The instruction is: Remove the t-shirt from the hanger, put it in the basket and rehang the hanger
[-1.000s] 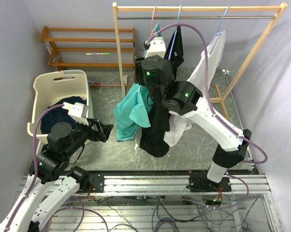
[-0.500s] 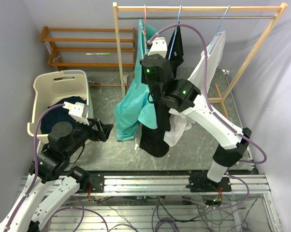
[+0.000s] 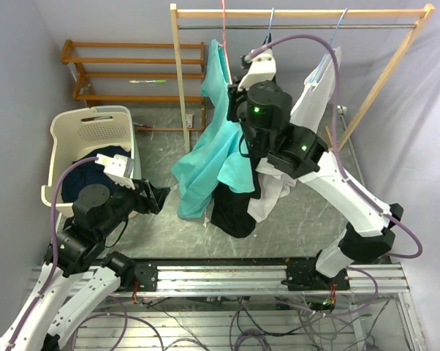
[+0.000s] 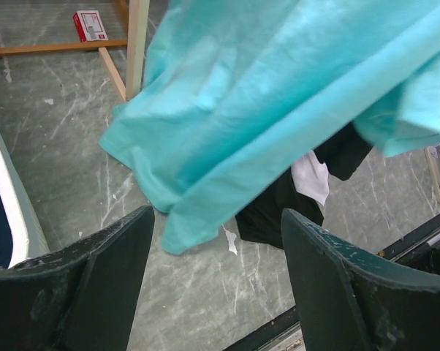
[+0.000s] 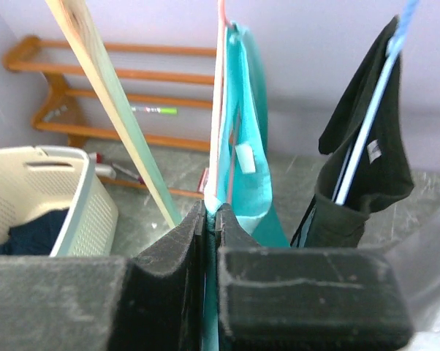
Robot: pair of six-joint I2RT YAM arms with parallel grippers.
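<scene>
right gripper (image 5: 210, 219) pinching teal t-shirt (image 5: 251, 110), white tag (image 5: 245, 158) unreadable, left gripper (image 4: 216, 223) spread

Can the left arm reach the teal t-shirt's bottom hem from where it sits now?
Probably yes. The left fingers stand open, and the hem of the teal t-shirt hangs free just ahead of them, with nothing in between.

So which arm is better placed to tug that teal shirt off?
Left, probably: the left jaws stand open near the teal t-shirt's hem; the right jaws are shut on it by the hanger.
</scene>
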